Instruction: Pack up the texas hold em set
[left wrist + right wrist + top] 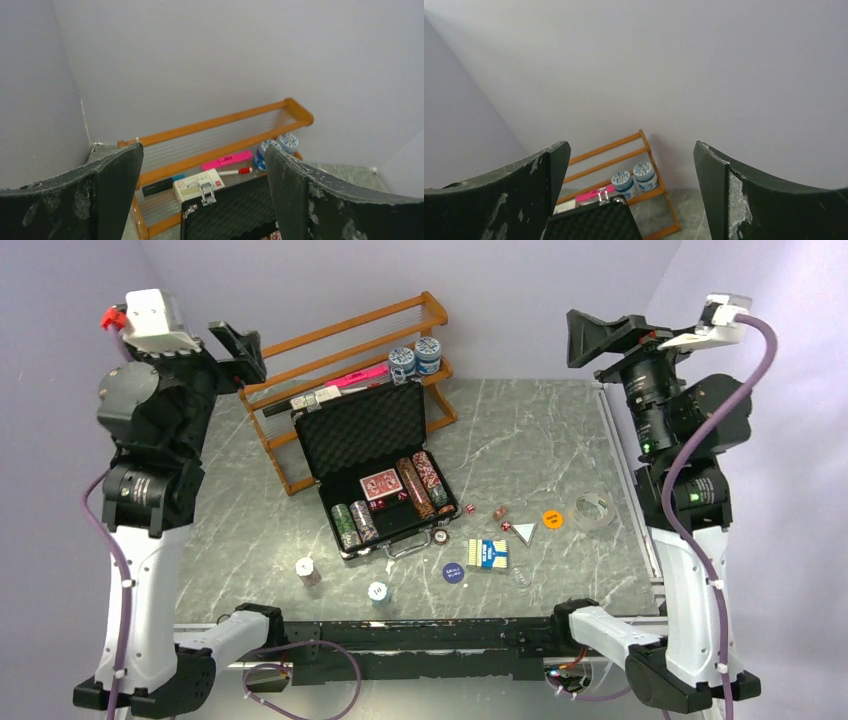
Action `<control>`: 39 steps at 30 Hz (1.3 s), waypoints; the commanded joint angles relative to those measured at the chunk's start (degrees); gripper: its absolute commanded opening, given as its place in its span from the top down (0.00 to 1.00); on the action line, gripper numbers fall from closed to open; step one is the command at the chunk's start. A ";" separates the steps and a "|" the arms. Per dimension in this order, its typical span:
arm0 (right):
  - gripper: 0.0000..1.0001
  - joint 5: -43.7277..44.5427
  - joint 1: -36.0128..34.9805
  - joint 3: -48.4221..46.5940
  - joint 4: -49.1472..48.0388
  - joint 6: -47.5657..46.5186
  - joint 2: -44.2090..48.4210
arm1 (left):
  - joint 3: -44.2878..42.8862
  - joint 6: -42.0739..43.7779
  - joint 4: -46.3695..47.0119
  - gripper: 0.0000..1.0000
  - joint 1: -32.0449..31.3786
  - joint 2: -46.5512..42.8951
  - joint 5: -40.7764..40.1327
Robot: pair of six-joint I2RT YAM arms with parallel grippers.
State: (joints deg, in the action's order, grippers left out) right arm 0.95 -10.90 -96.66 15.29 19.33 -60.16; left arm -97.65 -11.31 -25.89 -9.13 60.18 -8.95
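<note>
The left pincer (240, 352) and right pincer (585, 338) hang high, spread and empty. The blue card deck (489, 554) lies four o'clock of the open black ribbed briefcase (375, 470), nearer the right.

briefcase (365, 430) black, dimpled foam | card deck (379, 485) inside briefcase red, patterned | second card deck (489, 554) right of briefcase blue-white | orange disc (552, 519) | dark-blue disc (453, 571) | desk (540, 440) grey marbled | rack (436, 312) orange | jars (403, 362) blue-white
</note>
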 commanded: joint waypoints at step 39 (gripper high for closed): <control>0.14 -5.75 -27.51 30.57 2.65 17.67 -17.63 | 30.09 -35.16 -45.03 0.03 -1.86 -13.30 -12.30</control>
State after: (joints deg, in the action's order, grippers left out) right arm -5.82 -38.28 -65.28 21.34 36.03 -75.81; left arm -73.93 -39.46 -59.00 -10.94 50.83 -20.34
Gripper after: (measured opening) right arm 0.868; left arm 0.968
